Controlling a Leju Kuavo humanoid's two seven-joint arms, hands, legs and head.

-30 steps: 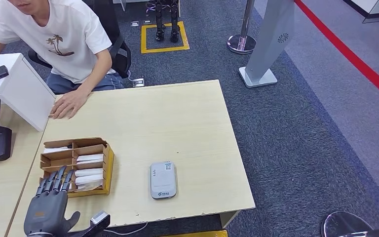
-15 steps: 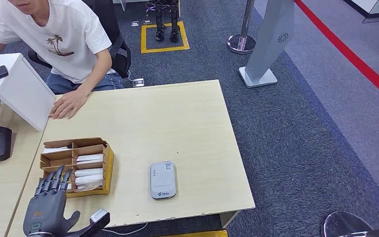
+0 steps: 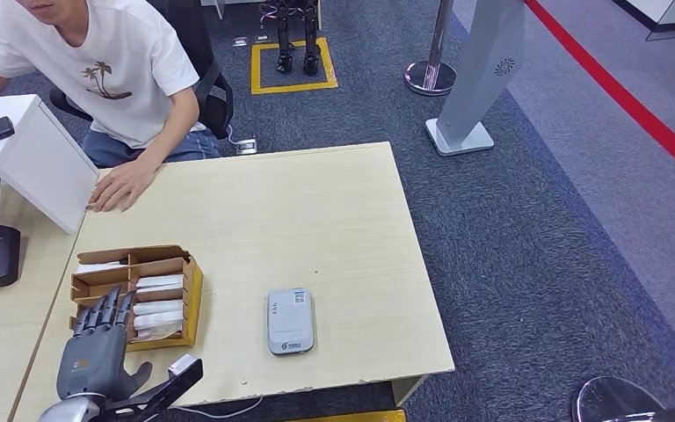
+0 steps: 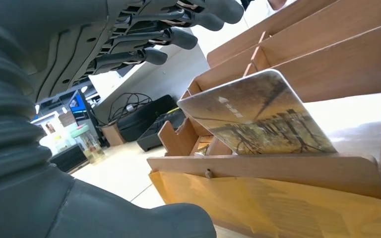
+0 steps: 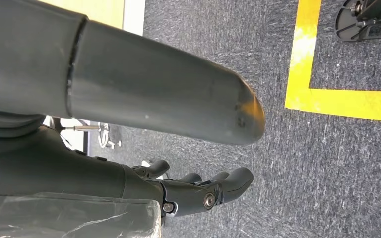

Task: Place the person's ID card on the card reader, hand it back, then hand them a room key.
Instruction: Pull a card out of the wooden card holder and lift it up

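A: What is the left hand [image 3: 97, 347] doing?

B: It hovers at the near end of the wooden card box [image 3: 137, 295], fingers [image 3: 105, 309] spread and straight, thumb out to the side. It holds nothing, and I cannot tell whether the fingertips touch the box rim or hang just above it.

A: Why there?

B: My guess is that it is lining up for a room key. The box stands on the counter [image 3: 316, 220] near the robot's left side, split into slots with white cards lying in them, so a key is within easy reach. The left wrist view shows 1 printed card [image 4: 255, 116] leaning tilted in a slot, close in front of the hand.

A: And the right hand [image 5: 198, 191]?

B: It hangs low over the grey carpet, fingers open and extended, nothing in it.

A: Where is the ID card?

B: I see none on the card reader [image 3: 291, 320], which lies flat near the counter's front edge, well apart from the box. The person's hand [image 3: 123, 186] rests flat on the far left of the counter.
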